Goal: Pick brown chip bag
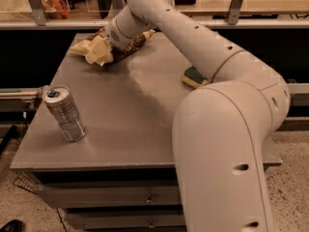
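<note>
The robot's arm point(222, 144) fills the right foreground, running off the bottom edge and hiding part of the near edge of the table point(120, 129). It also covers the right part of the sponge point(192, 76). At the far left, the gripper point(110, 46) sits over the brown chip bag point(83, 48), masking its middle.
</note>
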`<state>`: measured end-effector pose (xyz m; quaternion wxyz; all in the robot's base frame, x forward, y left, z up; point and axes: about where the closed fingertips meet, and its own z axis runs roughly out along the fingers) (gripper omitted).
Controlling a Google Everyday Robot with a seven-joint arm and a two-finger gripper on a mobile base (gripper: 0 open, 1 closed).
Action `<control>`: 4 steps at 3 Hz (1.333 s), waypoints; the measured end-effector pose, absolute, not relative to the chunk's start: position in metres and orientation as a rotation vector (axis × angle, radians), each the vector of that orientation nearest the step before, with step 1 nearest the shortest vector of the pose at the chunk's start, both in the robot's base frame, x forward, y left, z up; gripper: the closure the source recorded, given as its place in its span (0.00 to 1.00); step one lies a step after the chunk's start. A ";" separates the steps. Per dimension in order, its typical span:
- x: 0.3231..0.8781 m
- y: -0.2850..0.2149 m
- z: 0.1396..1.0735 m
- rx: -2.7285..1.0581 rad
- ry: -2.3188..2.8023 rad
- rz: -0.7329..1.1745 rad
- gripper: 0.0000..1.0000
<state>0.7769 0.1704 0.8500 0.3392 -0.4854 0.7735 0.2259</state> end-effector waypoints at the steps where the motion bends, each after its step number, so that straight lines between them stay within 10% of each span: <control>1: 0.779 0.172 0.846 -1.238 2.039 0.567 0.56; 3: 0.779 0.171 0.855 -1.238 2.039 0.567 1.00; 4: 0.779 0.171 0.855 -1.238 2.039 0.567 1.00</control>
